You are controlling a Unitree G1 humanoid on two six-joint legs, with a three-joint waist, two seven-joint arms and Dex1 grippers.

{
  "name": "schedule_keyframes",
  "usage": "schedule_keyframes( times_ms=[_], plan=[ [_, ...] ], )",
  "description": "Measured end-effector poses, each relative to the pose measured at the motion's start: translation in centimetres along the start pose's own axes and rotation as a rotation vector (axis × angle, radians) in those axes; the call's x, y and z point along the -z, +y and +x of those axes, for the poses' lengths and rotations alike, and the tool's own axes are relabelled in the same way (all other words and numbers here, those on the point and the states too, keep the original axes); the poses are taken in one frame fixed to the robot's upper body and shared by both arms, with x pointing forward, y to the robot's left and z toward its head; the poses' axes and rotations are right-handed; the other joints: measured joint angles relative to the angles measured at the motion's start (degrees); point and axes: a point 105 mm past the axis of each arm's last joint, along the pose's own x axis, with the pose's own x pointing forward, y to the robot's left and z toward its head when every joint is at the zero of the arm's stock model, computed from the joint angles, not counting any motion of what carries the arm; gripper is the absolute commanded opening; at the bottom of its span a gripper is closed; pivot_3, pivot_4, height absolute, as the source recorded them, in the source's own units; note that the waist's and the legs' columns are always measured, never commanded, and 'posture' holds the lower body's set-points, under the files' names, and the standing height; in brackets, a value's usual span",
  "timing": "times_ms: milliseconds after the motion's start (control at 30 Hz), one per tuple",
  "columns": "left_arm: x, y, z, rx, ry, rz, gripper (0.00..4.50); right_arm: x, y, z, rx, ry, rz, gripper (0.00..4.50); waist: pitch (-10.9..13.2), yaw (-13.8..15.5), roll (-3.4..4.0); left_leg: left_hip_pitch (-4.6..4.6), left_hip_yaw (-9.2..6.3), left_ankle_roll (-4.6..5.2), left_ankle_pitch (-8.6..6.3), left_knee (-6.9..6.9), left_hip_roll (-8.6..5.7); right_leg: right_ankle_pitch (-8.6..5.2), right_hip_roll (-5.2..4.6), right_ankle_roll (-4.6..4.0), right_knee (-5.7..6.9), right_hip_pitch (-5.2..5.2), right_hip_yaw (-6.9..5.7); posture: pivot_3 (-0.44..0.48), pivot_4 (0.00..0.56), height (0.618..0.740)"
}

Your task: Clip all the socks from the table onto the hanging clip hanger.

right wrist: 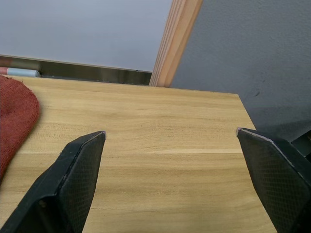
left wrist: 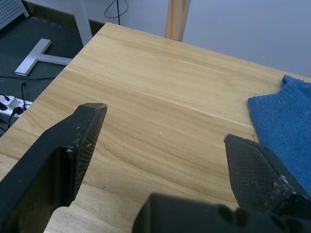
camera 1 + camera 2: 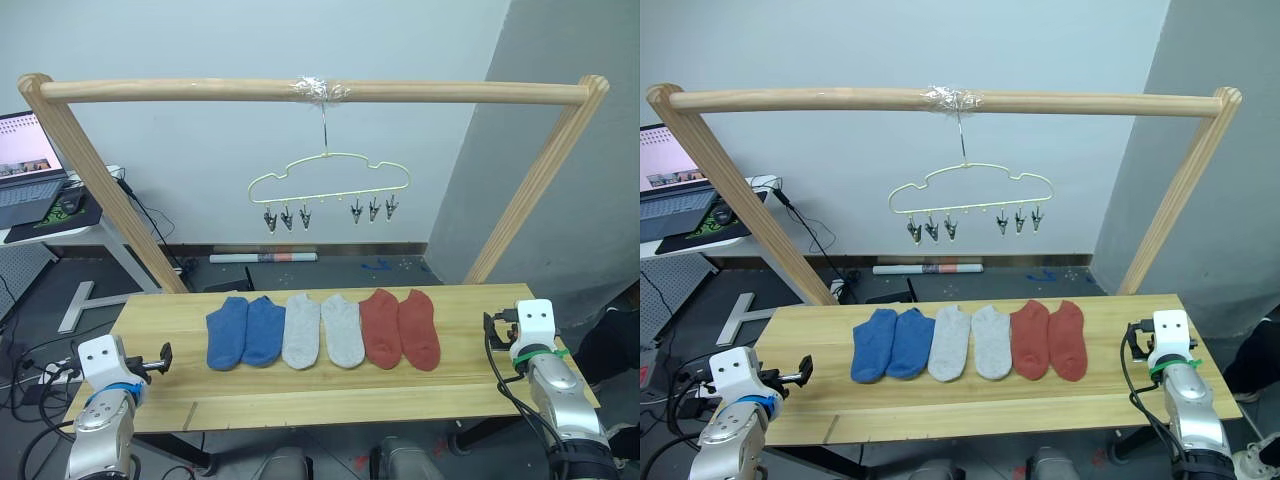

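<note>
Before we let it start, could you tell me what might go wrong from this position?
The socks lie edge to edge, so a pinch could well lift two. The hanger hangs free on one hook and may swing or tilt when a clip is pushed. Both grippers, left and right, are open at the table ends.

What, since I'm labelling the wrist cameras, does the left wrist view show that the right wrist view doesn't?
Left wrist view, not the right: the edge of a blue sock, plus dark floor with a power strip and a metal T-foot.
Right wrist view, not the left: the edge of a rust red sock and a grey wall.
Both: the bare table, a wooden pole past it, and an open, empty claw, the left claw or the right claw.
</note>
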Motion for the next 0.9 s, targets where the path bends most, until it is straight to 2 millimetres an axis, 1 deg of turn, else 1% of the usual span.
schedule_keyframes(
  times_ms=[100,200,433,567,767,867,900],
  plan=[
    [0.1,0.2,0.1,-0.014,0.005,0.001,4.49,0.0,0.0,0.0,0.001,0.0,0.0,4.5,0.1,0.0,-0.01,0.0,0.0,0.0,0.0,0.0,0.01,0.0,-0.01,0.0,0.0,0.0,0.0,0.065,0.081,0.74],
    [0.6,0.7,0.1,-0.037,0.018,-0.013,4.49,0.1,-0.1,0.0,0.003,0.003,-0.002,4.5,0.2,0.0,-0.04,-0.01,0.0,0.0,0.0,-0.01,0.03,-0.01,-0.04,0.0,-0.01,-0.01,-0.01,0.065,0.081,0.74],
    [0.4,0.8,-0.1,-0.025,0.007,-0.03,4.49,0.0,-0.2,0.0,0.003,0.002,-0.007,4.5,0.5,0.0,-0.04,-0.01,0.0,-0.01,-0.01,-0.01,0.05,-0.01,-0.15,-0.01,-0.03,-0.02,-0.03,0.066,0.092,0.74],
    [-0.4,1.0,-0.3,-0.019,-0.026,-0.039,4.49,0.0,-0.2,0.0,0.003,0.002,-0.009,4.5,0.9,0.0,-0.1,-0.01,-0.02,-0.01,-0.01,-0.01,0.05,-0.02,-0.17,-0.02,-0.03,-0.02,-0.04,0.063,0.097,0.74],
    [-0.9,0.8,-0.3,-0.003,-0.042,-0.034,4.49,0.0,-0.2,0.0,0.004,0.002,-0.009,4.5,1.6,0.0,-0.16,-0.05,-0.02,-0.02,-0.01,-0.02,0.05,-0.02,-0.18,-0.02,-0.05,-0.04,-0.04,0.05,0.104,0.74],
    [-1.8,0.8,-0.6,0.004,-0.071,-0.024,4.49,-0.3,-0.2,-0.2,0.003,-0.01,-0.013,4.5,1.7,-0.1,-0.15,-0.08,-0.01,-0.04,-0.03,-0.05,0.05,-0.02,-0.2,-0.02,-0.06,-0.08,-0.02,0.05,0.104,0.74],
    [-2.1,0.9,-0.8,0.007,-0.086,-0.018,4.49,-0.4,-0.2,-0.2,0.003,-0.014,-0.014,4.5,1.7,-0.1,-0.16,-0.08,-0.01,-0.08,-0.06,-0.05,0.05,-0.02,-0.2,-0.01,-0.06,-0.08,-0.03,0.033,0.104,0.74]
  ],
)
